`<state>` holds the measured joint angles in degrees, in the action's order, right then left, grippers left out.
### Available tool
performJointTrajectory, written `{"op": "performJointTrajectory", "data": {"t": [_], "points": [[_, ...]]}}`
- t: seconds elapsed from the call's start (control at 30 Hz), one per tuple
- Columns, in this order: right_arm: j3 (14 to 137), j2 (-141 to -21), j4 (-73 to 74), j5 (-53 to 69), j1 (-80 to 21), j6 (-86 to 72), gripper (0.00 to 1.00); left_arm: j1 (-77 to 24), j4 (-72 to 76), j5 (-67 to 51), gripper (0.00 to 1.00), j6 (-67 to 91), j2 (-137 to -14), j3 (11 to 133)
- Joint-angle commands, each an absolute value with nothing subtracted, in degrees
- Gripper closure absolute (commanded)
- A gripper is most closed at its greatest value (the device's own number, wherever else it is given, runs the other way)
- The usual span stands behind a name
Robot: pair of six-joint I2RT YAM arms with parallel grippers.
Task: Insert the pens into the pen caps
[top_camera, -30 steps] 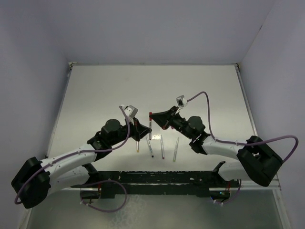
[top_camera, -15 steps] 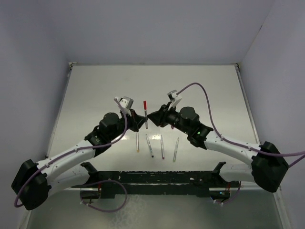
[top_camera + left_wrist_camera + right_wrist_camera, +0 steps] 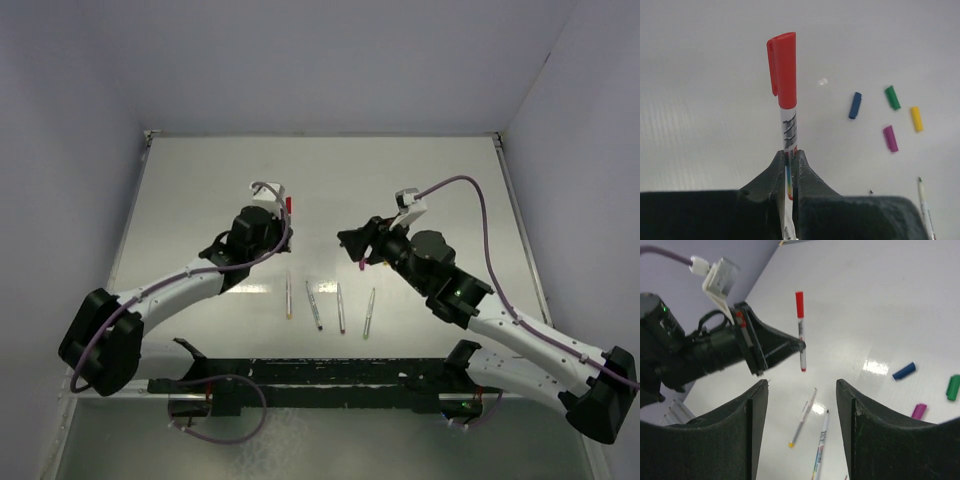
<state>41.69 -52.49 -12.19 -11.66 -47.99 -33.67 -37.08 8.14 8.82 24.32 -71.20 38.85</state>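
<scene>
The capped pen (image 3: pixel 789 131) looks finished: it stands upright in the left gripper (image 3: pixel 789 159), whose jaws are pinched narrow on its lower barrel, and the red cap (image 3: pixel 782 70) sits over its upper end. The right gripper (image 3: pixel 801 390) is spread wide and holds nothing, facing the capped pen from a short way off. The step in hand seems to be the change from one pair to the next. The left arm should lay the capped pen down away from the others, and then a bare pen and a loose cap must be picked up.

Four uncapped pens (image 3: pixel 314 305) lie in a row on the table (image 3: pixel 200 180) between the two arms. The blue cap (image 3: pixel 855 105), green cap (image 3: pixel 892 97), yellow cap (image 3: pixel 916 119) and purple cap (image 3: pixel 890 138) lie loose in a small cluster, none touching another. From above the right arm covers most of that cluster. The caps are tiny and lie flat, so a low, well-centred pinch is likely needed, and a neighbour could easily get nudged
</scene>
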Motion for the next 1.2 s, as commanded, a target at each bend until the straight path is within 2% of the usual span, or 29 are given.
{"op": "performJointTrajectory", "data": {"t": [0.0, 0.23, 0.6, 0.9, 1.17], "points": [[39.28, -50.41, -8.47, -15.71, -48.25, -35.98, 0.41, -31.84, 4.62, 8.79, 0.92, 21.81, -78.77, 46.22], [38.63, -50.41, -7.41, -17.91, -48.25, -36.56, 0.41, -27.34, 1.08, 4.25, 0.89, 21.34, -92.43, 55.00], [37.66, -51.22, -7.75, -18.24, -48.25, -38.06, 0.41, -25.52, -0.06, 2.47, 0.84, 22.63, -102.23, 59.58], [43.22, -49.95, -1.07, -20.49, -48.25, -41.54, 0.40, -25.12, -0.02, 2.18, 0.70, 23.11, -103.31, 59.81], [42.45, -47.63, 1.63, -21.42, -48.25, -42.87, 0.40, -25.05, -0.15, 2.12, 0.66, 24.02, -95.47, 57.22]]}}
